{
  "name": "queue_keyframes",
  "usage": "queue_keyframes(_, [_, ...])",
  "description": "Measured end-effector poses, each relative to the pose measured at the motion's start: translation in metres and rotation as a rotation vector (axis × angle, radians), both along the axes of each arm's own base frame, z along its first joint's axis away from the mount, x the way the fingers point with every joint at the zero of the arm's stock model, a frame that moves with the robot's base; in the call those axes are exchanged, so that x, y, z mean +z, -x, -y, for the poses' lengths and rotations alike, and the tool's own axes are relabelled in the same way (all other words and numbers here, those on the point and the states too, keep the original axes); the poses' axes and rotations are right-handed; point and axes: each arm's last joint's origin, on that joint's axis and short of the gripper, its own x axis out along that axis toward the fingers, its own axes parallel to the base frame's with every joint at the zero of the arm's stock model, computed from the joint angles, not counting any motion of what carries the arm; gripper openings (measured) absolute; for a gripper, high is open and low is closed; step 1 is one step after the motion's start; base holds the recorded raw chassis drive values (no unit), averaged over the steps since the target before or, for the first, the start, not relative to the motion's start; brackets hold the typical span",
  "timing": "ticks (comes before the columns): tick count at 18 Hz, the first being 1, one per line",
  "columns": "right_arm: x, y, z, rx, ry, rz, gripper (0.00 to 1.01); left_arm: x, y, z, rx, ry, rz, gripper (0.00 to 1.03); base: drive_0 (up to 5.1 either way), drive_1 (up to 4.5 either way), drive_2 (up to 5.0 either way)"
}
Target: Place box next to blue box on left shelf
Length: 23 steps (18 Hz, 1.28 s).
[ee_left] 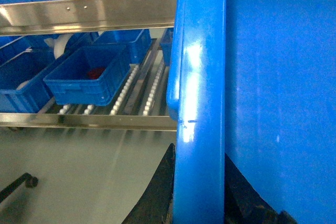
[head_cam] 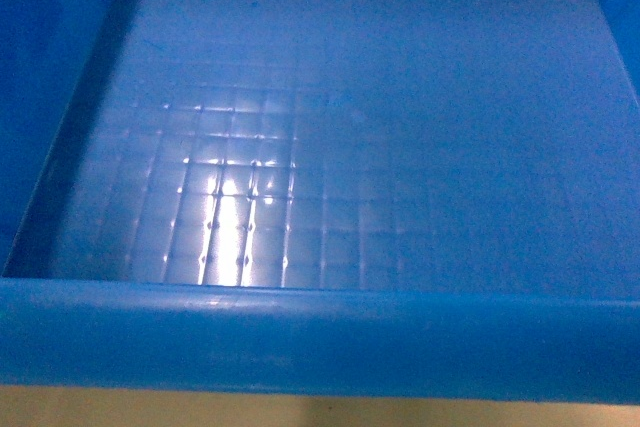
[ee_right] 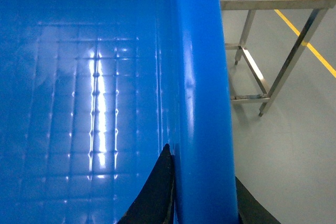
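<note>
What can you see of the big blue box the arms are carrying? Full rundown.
The box is a large bright-blue crate of glossy plastic with a thick rolled rim and a grid-patterned floor that reflects overhead light. It looks empty. The left gripper clamps its left rim, one dark finger on each side of the wall; the right gripper clamps the right rim likewise. It fills the head view and sits close to the left shelf, beside the roller rails.
</note>
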Motion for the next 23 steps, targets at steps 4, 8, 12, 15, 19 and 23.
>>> queue_keyframes(4, [0.0002, 0.0001, 0.0001, 0.0, -0.001, 0.001, 0.11, 0.0002, 0.0, 0.0, 0.0, 0.001, 0.002, 0.12, -5.1, 2.37, 2.4])
queue_keyframes(8, [0.0002, 0.0002, 0.0001, 0.0, 0.0, 0.001, 0.11, 0.0001, 0.0, 0.0, 0.0, 0.001, 0.001, 0.12, -5.1, 2.38, 2.4])
queue_keyframes(12, [0.0002, 0.0001, 0.0001, 0.0, 0.0, 0.001, 0.11, 0.0001, 0.0, 0.0, 0.0, 0.0, 0.001, 0.12, -5.0, 2.49, 2.5])
queue_keyframes(15, [0.0002, 0.0001, 0.0, 0.0, 0.0, 0.001, 0.11, 0.0, 0.0, 0.0, 0.0, 0.0, 0.0, 0.12, -5.0, 2.43, 2.4])
queue_keyframes(19, [-0.0001, 0.0, 0.0, 0.0, 0.0, -0.001, 0.11, 0.0, 0.0001, -0.0001, 0.0, 0.0, 0.0, 0.12, -5.0, 2.43, 2.4])
queue_keyframes(23, [0.0001, 0.0002, 0.0001, 0.0, 0.0, 0.001, 0.11, 0.0001, 0.0001, -0.0001, 0.0, 0.001, 0.001, 0.12, -5.0, 2.43, 2.4])
